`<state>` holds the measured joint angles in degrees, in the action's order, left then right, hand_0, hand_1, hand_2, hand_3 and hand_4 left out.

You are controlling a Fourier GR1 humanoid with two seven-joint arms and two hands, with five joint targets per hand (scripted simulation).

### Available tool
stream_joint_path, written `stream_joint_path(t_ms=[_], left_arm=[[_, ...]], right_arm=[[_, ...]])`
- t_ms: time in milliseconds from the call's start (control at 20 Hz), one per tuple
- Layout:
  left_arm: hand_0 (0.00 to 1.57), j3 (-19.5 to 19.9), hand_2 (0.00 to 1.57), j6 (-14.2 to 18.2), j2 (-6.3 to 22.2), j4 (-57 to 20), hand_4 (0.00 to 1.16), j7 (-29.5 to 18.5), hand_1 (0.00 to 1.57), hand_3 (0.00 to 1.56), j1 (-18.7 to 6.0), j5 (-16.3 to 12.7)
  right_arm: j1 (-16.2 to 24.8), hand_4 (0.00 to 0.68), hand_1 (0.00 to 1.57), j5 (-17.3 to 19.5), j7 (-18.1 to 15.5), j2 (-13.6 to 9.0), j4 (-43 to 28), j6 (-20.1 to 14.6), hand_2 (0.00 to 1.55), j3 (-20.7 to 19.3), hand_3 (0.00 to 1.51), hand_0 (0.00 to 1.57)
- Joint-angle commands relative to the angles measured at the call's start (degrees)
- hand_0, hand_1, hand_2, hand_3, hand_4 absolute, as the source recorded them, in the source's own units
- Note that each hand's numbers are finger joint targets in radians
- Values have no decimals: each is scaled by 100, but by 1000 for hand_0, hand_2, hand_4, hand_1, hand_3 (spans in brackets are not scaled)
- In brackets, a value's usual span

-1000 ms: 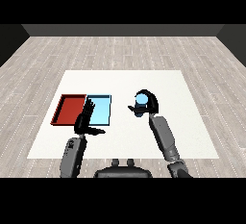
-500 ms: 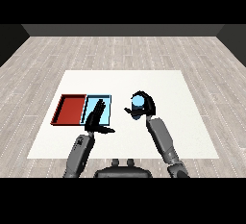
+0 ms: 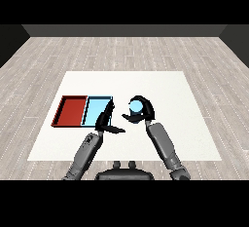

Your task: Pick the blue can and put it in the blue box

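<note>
**Blue can in right hand, near the blue tray**

Grey plank floor, white table (image 3: 160, 82) on it; we see a shallow red rectangular tray (image 3: 71, 111) and a shallow light blue rectangular tray (image 3: 95, 110) touching side by side at the table's left.

Small blue cylindrical can (image 3: 135, 106) sits inside our right hand (image 3: 142, 112), fingers curled round its sides, just right of the blue tray. We can't tell whether it's clear of the table.

Handling, our estimate: rigid, light, smooth wall, so it may slip or rotate. Best hold is around the mid-body, which looks like where we have it.

Look: light blue round top facing the camera, body mostly hidden by the black fingers.

Left hand (image 3: 104, 122) holds nothing, fingers straight, over the blue tray's right edge. It may block the drop zone.
</note>
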<state>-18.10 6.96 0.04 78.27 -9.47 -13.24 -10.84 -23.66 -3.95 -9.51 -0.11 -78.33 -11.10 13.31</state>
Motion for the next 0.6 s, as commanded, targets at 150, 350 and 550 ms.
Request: stream_joint_path(t_ms=[150, 350, 550], left_arm=[[0, -692, 0, 590, -4, -489, 0, -335, 0, 0, -189, -95], [0, -593, 0, 611, -4, -956, 0, -243, 0, 0, -809, -500], [0, -582, 0, 554, -4, -1209, 0, -310, 0, 0, -809, -643]], right_arm=[[-529, 615, 1420, -99, 38, 11, 332, -121, 1458, 128, 1426, 1420], [-288, 608, 1432, -53, 392, 11, -286, -334, 1464, 422, 1425, 1432], [-301, 612, 1440, -212, -162, 11, 146, -521, 1464, 720, 1421, 1440]])
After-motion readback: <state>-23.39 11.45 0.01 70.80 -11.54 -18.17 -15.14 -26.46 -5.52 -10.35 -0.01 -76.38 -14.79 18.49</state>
